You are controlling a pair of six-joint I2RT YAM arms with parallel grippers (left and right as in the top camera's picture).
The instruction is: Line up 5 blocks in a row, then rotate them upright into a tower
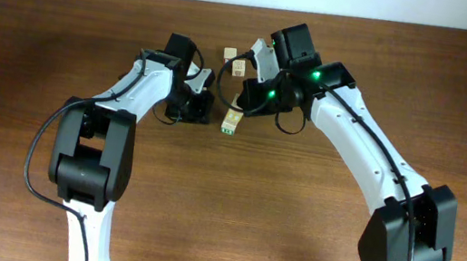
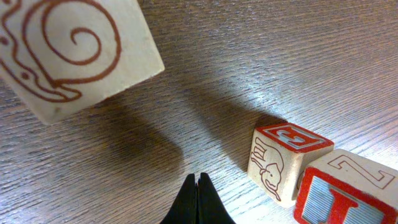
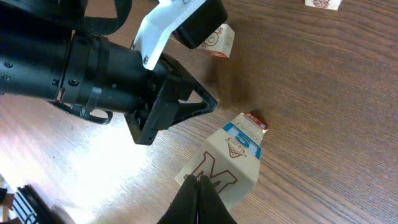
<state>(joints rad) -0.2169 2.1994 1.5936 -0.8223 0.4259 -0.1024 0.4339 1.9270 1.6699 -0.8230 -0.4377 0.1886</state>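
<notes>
Overhead: blocks clustered far-centre on surface. Left hand pinched together, empty, near the E block. Right hand likewise together, empty, tips at near edge of M block.

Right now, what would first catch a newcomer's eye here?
The shut left gripper and shut right gripper are apart at the far middle of the brown wooden table. A pale wooden cube with a red spiral snail fills the left wrist view's upper left; a pale cube with a brown M lies by the right gripper.
</notes>
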